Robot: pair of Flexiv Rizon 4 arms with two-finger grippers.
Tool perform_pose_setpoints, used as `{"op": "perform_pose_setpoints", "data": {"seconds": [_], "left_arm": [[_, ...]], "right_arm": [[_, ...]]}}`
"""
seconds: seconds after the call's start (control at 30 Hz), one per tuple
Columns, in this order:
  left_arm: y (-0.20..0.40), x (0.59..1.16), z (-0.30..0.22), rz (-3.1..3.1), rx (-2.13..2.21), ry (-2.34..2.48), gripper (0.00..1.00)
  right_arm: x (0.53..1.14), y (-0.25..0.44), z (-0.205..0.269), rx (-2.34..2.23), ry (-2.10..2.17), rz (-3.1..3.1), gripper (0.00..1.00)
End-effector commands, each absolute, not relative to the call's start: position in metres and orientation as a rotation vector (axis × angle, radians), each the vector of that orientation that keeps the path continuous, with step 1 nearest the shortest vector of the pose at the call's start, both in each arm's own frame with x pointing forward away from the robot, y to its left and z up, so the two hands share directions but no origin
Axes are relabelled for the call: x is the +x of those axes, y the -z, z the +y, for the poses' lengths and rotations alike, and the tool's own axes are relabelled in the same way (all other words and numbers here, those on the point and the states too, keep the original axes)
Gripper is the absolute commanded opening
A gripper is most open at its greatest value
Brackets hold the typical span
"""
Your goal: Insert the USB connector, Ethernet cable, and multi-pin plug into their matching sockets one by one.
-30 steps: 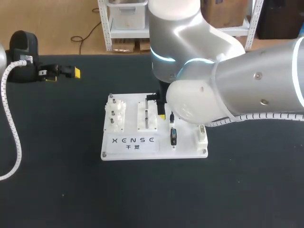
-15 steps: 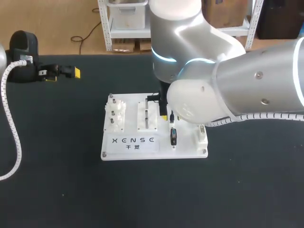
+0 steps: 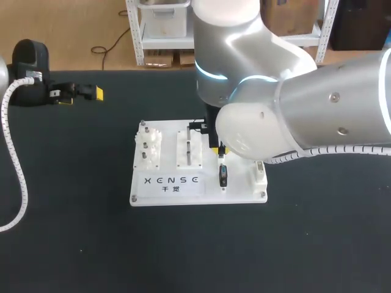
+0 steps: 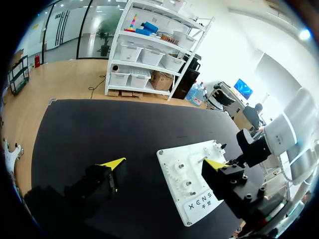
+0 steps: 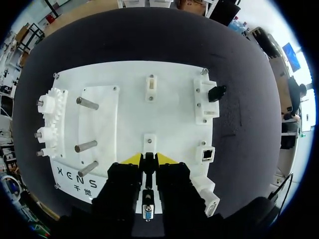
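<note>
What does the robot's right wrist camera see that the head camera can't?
Only the right wrist view: the jaws pinching a thin black connector from both sides, and a black plug on the board's side block, hidden under the right arm from above. Only the head view: the left gripper at the table's far left and a coiled white cable. Both: the white board, its gear posts and the multi-pin plug.

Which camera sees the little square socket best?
Right wrist view: the socket shows plainly, face on. In the head view the right arm mostly covers it; in the left wrist view the left gripper blocks it.
</note>
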State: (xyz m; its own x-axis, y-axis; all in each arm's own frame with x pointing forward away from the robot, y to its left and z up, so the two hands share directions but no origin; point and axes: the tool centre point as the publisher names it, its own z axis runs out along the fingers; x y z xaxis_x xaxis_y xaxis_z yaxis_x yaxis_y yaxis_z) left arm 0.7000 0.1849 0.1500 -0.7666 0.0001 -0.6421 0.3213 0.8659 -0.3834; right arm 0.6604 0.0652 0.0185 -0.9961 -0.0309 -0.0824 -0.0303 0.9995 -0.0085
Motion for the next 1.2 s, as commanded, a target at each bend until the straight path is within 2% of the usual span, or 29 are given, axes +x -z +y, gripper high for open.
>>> {"op": "perform_pose_setpoints", "data": {"seconds": [0.03,0.43,0.87,1.2], "left_arm": [[-0.15,0.7,0.185,2.374,0.231,0.636,1.0],[-0.15,0.7,0.185,2.374,0.231,0.636,1.0],[-0.15,0.7,0.185,2.374,0.231,0.636,1.0],[-0.15,0.7,0.185,2.374,0.231,0.636,1.0]], "right_arm": [[0.657,-0.03,0.063,-0.054,-0.015,3.033,0.0],[0.659,-0.063,0.052,-0.04,-0.044,2.981,0.0],[0.657,-0.05,0.002,0.068,0.008,3.011,0.0],[0.659,-0.04,-0.014,0.123,0.038,3.026,0.0]]}}
